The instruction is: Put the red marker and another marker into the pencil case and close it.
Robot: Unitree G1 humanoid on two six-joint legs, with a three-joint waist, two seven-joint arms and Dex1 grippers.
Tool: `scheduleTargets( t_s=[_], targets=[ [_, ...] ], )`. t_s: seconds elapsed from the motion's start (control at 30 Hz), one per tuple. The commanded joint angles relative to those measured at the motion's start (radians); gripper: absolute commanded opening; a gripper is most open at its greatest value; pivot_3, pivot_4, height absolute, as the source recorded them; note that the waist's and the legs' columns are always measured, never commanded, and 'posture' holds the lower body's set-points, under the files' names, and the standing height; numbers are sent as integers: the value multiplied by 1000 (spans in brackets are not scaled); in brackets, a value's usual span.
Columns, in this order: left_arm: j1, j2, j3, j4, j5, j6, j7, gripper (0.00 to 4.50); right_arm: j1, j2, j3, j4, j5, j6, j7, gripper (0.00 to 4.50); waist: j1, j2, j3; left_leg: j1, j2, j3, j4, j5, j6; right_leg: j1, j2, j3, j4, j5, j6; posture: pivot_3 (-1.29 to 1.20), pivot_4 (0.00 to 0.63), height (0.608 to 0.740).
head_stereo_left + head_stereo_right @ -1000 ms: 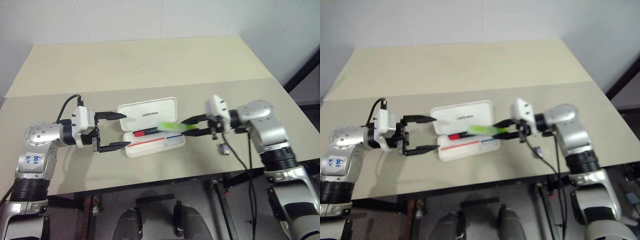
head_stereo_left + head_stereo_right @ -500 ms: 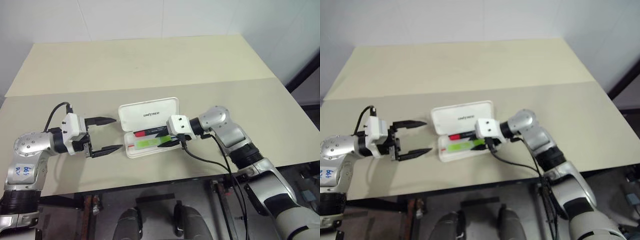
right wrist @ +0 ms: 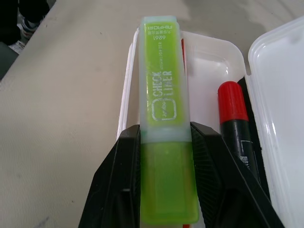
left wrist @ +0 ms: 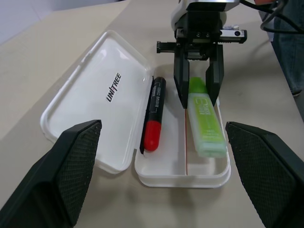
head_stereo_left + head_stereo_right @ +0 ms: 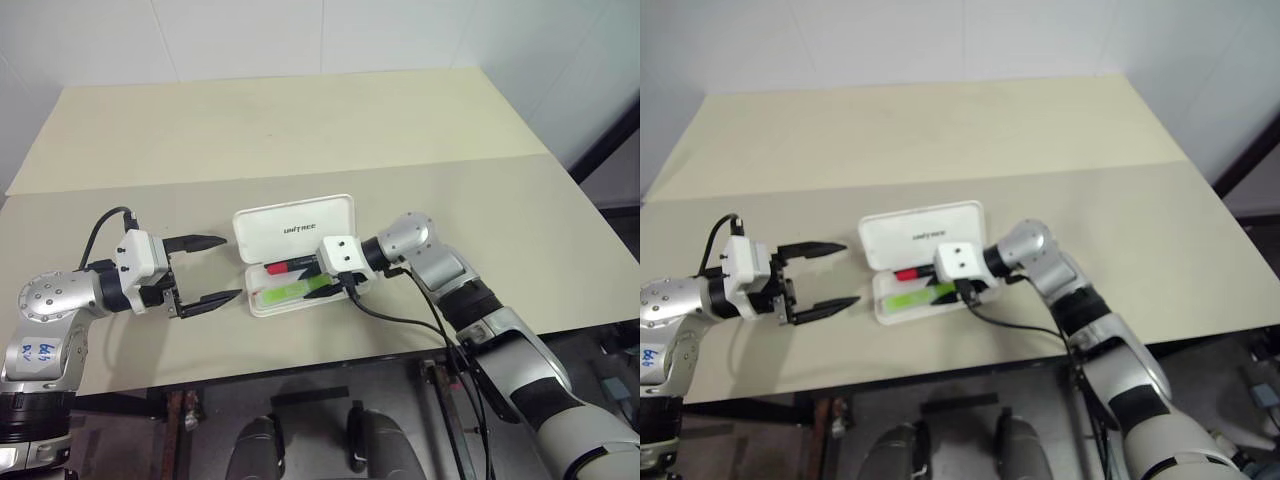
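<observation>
With its lid open, one pencil case (image 4: 114, 90) holds two markers.
Right gripper (image 4: 197, 92) jaws flank the green marker (image 4: 205, 124), possibly gripping; red marker (image 4: 153, 116) beside; left gripper (image 5: 215, 270) jaws open.

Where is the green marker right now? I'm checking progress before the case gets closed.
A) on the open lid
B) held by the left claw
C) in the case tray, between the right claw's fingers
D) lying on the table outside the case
C: the green marker lies in the pencil case tray beside the red marker, with the right claw straddling it.

The white pencil case (image 4: 114, 90) lies open, red marker (image 4: 154, 114) and green marker (image 4: 204, 118) side by side in its tray.
</observation>
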Motion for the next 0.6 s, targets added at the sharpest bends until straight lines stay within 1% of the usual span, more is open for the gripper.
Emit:
scheduleTargets(
  t_s=[0.03,0.2,0.23,0.37,0.4,0.47,0.53,0.6],
  targets=[
    [4,18,31,-39,-16,-3,10,4500,-31,16,-21,-5,22,-44,4,2516,0,0,0,0,0,1,0,0,0,-1,0,0,1,0,0,0,150,740],
    [0,15,26,-36,-14,-6,15,4500,-43,30,-43,-17,50,-59,-1,4298,0,0,0,0,1,3,0,-1,-2,-2,1,0,2,-1,-1,0,150,740],
    [-3,13,24,-34,-13,-6,16,4500,-48,33,-51,-32,64,-43,-1,4456,0,0,0,0,1,3,0,-1,-2,-2,1,0,2,-1,-1,0,150,740],
    [-6,10,20,-32,-12,-7,18,4500,-58,37,-68,-65,95,-9,-3,4456,0,0,0,1,2,4,1,-2,-2,-2,0,0,2,-1,-2,0,150,740],
    [-9,5,13,-31,-11,-9,18,4500,-63,39,-95,-106,137,52,-4,4456,0,0,0,1,2,4,1,-2,-2,-2,0,0,2,-1,-2,0,150,740],
    [-29,-9,-11,-18,-7,-13,15,4500,-58,28,-169,-211,252,244,-15,4456,0,0,0,1,2,5,1,-2,-2,-3,0,0,2,-1,-2,0,150,740],
    [-54,-25,-34,-7,-3,-17,12,4500,2,-35,-224,-333,316,363,-23,4456,7,-1,0,0,2,5,1,-2,-2,-3,0,0,2,-1,-2,0,150,740],
    [-70,-39,-53,-2,-2,-19,9,4500,79,-104,-269,-441,343,448,-52,4456,19,-4,-3,0,2,4,2,-3,-2,-3,-1,-3,2,-2,-3,0,150,740]
  ],
)
